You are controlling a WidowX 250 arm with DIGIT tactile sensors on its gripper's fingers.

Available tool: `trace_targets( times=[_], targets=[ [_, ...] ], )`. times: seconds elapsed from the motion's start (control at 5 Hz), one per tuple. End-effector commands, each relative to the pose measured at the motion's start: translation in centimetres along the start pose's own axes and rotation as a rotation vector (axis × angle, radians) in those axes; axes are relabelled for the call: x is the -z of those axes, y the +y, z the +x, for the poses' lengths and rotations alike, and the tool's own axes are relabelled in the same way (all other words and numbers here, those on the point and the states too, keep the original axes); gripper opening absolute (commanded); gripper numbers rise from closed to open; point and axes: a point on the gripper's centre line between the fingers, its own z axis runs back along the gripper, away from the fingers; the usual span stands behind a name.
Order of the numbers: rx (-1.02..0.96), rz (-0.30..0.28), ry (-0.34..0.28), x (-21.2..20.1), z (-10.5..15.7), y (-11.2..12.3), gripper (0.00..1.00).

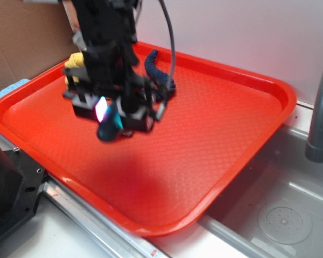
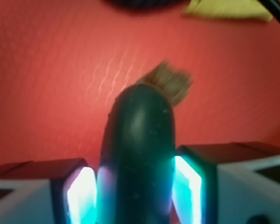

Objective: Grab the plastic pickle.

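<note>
The plastic pickle is a smooth dark teal-green capsule, held between my two lit fingers. It fills the middle of the wrist view. In the exterior view it hangs from my gripper above the red tray, lifted off its surface. My gripper is shut on the pickle, one pad on each side. A rough brown lump lies on the tray just past the pickle's tip.
A dark blue twisted rope lies at the tray's back, behind the gripper. A yellow object sits at the back left. A grey faucet pipe rises at the right, with a sink basin below.
</note>
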Motion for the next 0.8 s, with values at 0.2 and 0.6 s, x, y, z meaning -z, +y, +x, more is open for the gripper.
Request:
trace_targets(
  times=[0.2, 0.6],
  targets=[
    [0.066, -0.102, -0.070, -9.0, 6.1, 4.6, 0.00],
    [0.158, -0.083, -0.068, -10.1, 7.0, 5.9, 0.00]
  ],
)
